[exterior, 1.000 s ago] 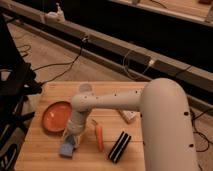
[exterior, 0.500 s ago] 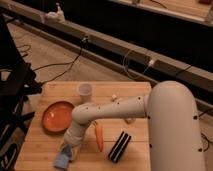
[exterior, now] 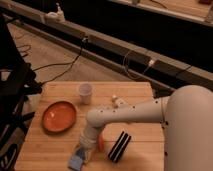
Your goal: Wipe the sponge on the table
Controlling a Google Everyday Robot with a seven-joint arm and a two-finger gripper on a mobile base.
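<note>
The tool (exterior: 83,153) is reaching down to the table (exterior: 55,150) just below and right of the orange plate (exterior: 58,116), clenching the light-blue sponge (exterior: 75,162), which is tilted in its grip. A carrot (exterior: 101,143) and a black ribbed block (exterior: 119,146) are lying further right of the plate. A white cup (exterior: 85,93) is standing just beyond its upper right rim.

White rounded arm (exterior: 150,112) — dark-speckled — pale fingers (exterior: 84,151) low left.
</note>
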